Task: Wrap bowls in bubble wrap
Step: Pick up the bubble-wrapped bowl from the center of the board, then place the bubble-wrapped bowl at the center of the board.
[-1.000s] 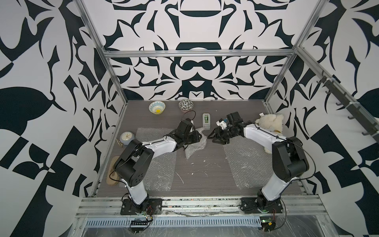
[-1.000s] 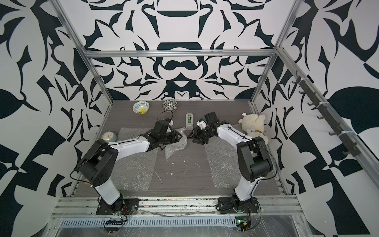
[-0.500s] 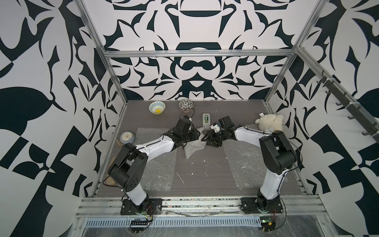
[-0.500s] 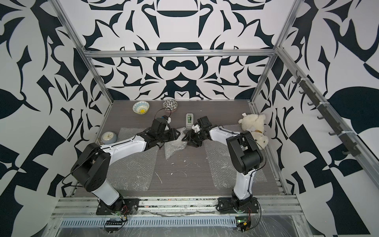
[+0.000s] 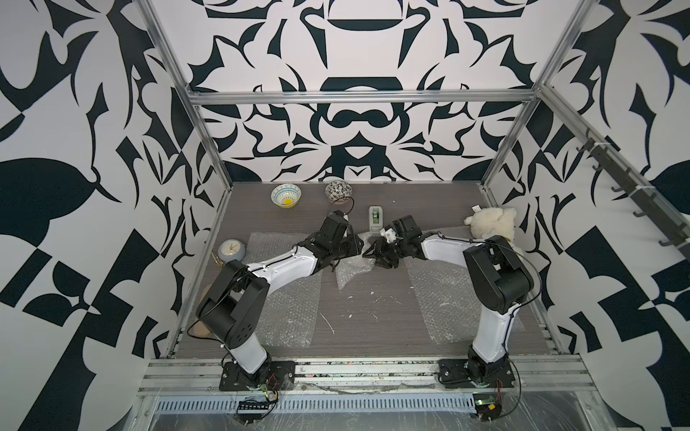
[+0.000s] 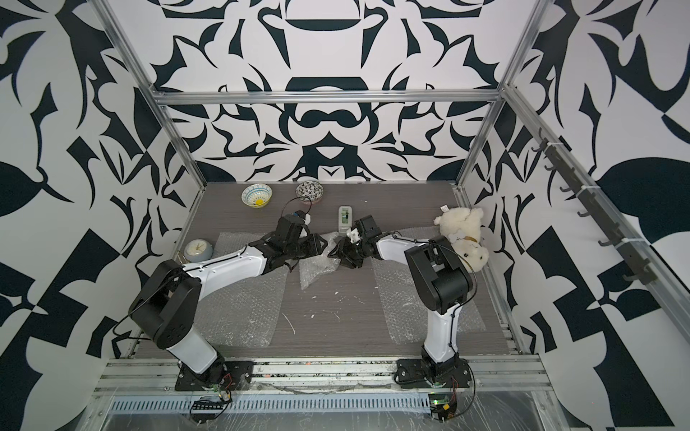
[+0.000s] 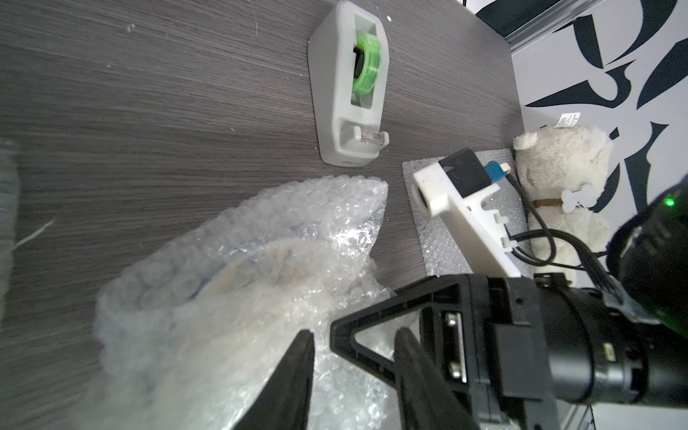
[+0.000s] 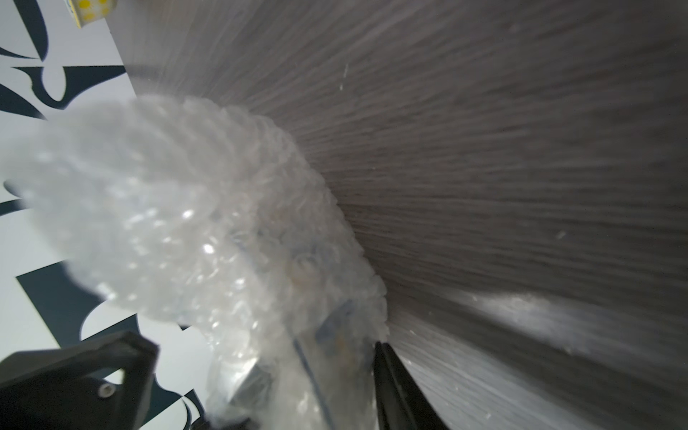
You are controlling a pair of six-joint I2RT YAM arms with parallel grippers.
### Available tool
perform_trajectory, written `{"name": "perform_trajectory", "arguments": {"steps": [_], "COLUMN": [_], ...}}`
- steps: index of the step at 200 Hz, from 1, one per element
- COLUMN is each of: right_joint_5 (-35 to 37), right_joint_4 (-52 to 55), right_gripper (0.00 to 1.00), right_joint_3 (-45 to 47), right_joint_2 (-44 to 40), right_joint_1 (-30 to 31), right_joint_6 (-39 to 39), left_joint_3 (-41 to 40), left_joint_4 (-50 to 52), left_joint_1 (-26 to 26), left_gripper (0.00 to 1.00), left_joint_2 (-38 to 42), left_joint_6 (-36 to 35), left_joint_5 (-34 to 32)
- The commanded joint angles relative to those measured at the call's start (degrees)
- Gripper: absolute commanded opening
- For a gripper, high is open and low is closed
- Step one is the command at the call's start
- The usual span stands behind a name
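— Comparing this with a second ago, what differs?

— The right gripper (image 5: 373,253) has slid closer to the left gripper (image 5: 356,247). Their tips now nearly meet over the bubble wrap bundle (image 5: 351,270). The right elbow has swung inward with it, while the left arm is little changed.

— How do the arms sit?

— Both forearms lie low and reach inward, and the two sets of fingers point at one another.

— What about the right hand's jaws?

— They are apart, astride the bundle. In the right wrist view, which is blurred, one finger (image 8: 394,387) meets the wrap's edge. The other finger (image 8: 74,372) stands just clear of it, with a gap showing between.

— And the left?

— Its fingers (image 7: 294,376) are part-way apart, with wrap lying between and under them. Whether they pinch it I cannot tell.

— Where is the bowl?

— The wrapped bowl (image 7: 257,268) sits inside the bundle, just ahead of the left fingertips. Its blue rim shows faintly through the plastic. The light blue bowl (image 5: 286,195) and the floral bowl (image 5: 338,190) stand bare, well beyond the left gripper. A flat sheet (image 5: 287,298) lies under the left forearm, and a second sheet (image 5: 444,298) lies under the right forearm. The tape dispenser (image 5: 376,218) stands just past both sets of fingertips.
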State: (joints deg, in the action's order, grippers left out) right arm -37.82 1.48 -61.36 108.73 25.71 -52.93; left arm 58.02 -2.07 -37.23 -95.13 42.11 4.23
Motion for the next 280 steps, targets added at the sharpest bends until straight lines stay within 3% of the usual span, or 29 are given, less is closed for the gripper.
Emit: {"name": "perform_trajectory", "arguments": {"steps": [1, 73, 137, 192, 235, 280], "right_joint_5": [1.37, 0.56, 1.0, 0.83, 7.7, 11.69], "right_joint_4": [-2.94, -4.22, 5.22, 13.29, 18.2, 21.67], "right_gripper": [0.3, 0.0, 0.0, 0.0, 0.0, 0.0], "right_joint_3": [1.21, 0.74, -3.53, -12.59, -25.18, -42.66], "right_joint_2": [-0.85, -0.48, -6.61, -10.59, -1.5, 14.66], "right_joint_1": [0.21, 0.13, -4.15, -16.18, -27.43, -31.86], "right_joint_6": [-1.19, -1.83, 3.56, 8.58, 13.59, 13.3], "left_joint_3": [-1.33, -2.27, -10.08, -14.69, -14.2, -12.58], "left_joint_4": [0.79, 0.92, -0.84, -1.18, -0.48, 3.65], "left_joint_1": [0.32, 0.41, 0.54, 1.29, 1.37, 1.72], "left_gripper": [0.4, 0.4, 0.41, 0.42, 0.43, 0.44], "left_joint_2": [0.42, 0.92, 13.86, 18.78, 16.17, 14.97], "left_joint_6": [-0.73, -0.54, -0.27, -0.03, 0.25, -0.35], "left_joint_5": [-0.47, -1.3, -12.91, -15.49, -13.25, -11.97]}}
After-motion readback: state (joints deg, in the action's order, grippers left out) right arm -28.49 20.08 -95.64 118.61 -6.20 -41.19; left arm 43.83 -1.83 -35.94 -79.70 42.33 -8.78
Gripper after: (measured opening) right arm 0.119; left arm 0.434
